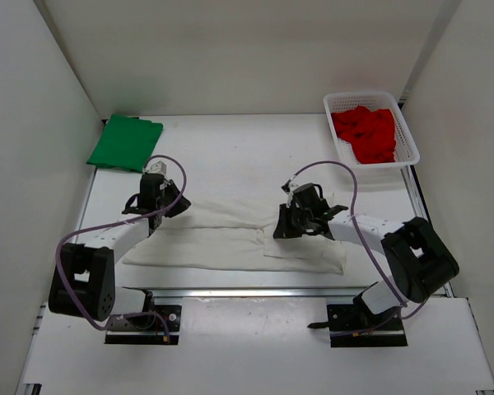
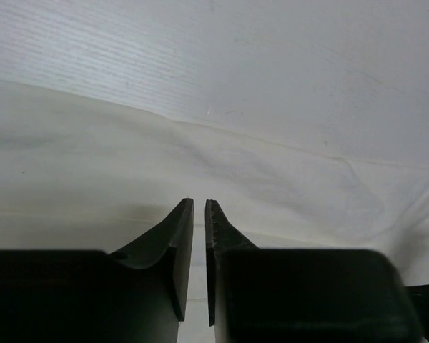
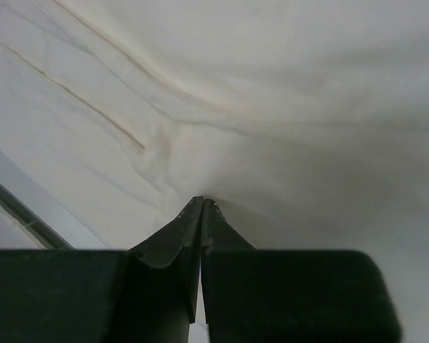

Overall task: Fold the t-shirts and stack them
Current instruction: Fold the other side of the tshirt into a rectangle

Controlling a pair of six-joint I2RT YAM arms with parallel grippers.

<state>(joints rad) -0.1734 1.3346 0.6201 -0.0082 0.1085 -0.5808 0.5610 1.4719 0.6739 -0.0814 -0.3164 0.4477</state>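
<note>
The white t-shirt (image 1: 230, 239) lies flat in a long band across the near middle of the table. My left gripper (image 1: 154, 216) is at its left back part, the jaws closed to a thin slit above the white cloth (image 2: 200, 143). My right gripper (image 1: 281, 230) is over the shirt's right part, shut and empty. The green t-shirt (image 1: 124, 141) lies folded at the back left. The red t-shirt (image 1: 365, 132) is crumpled in the basket.
The white mesh basket (image 1: 406, 132) stands at the back right corner. White walls enclose the table on three sides. A metal rail (image 1: 255, 291) runs along the near edge, just in front of the white shirt.
</note>
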